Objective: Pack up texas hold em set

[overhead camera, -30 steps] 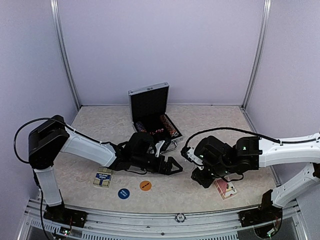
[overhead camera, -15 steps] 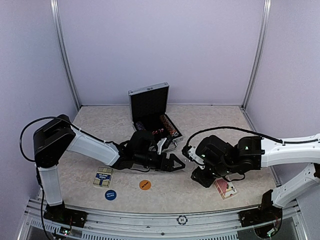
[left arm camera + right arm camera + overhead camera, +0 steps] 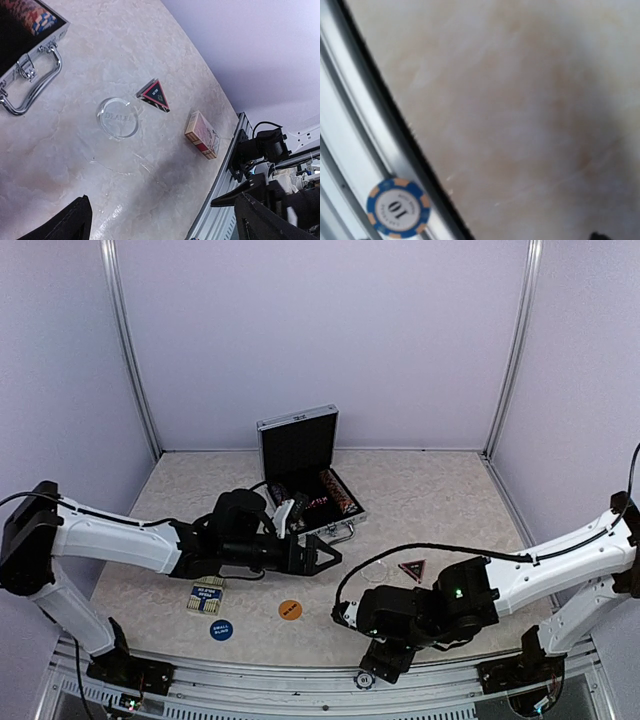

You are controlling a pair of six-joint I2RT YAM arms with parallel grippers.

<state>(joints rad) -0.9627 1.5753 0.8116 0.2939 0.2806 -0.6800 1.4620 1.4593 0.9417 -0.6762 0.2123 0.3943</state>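
Left to right.

Blue deck (image 3: 206, 597) and blue disc (image 3: 220, 630) lie near-left on the bench (image 3: 450, 490), well apart from the case.

My left claw (image 3: 330, 564) is wide open and empty, hanging near the metal handle (image 3: 34, 75) of the silver case (image 3: 297, 450). Risk: a careless sweep from here clips the handle, skids the case and spills the striped chips (image 3: 320, 502) racked in its base.

Orange disc (image 3: 290, 610) lies near-centre.

One stray blue chip (image 3: 398, 207) sits off the bench on the aluminium rail (image 3: 350, 140). My right claw (image 3: 382, 658) is low over that spot. It's wide open, though its fingers barely show in its own camera. Risk: a nudge instead of a clean pinch sends the chip along or off the rail.

Clear disc (image 3: 118, 117) nearly vanishes against the marble, so it's easy to miss or run over. Dark triangle (image 3: 155, 94) is just beside it. Red deck (image 3: 202, 135) is further right and hidden in the top view; my right arm could drag it.

Orientation:
- Case: back-centre, open, lid upright. Long axis roughly left-right, slightly skewed. Hinge to the back, handle facing near-right.
- Blue deck: long axis roughly near-far.
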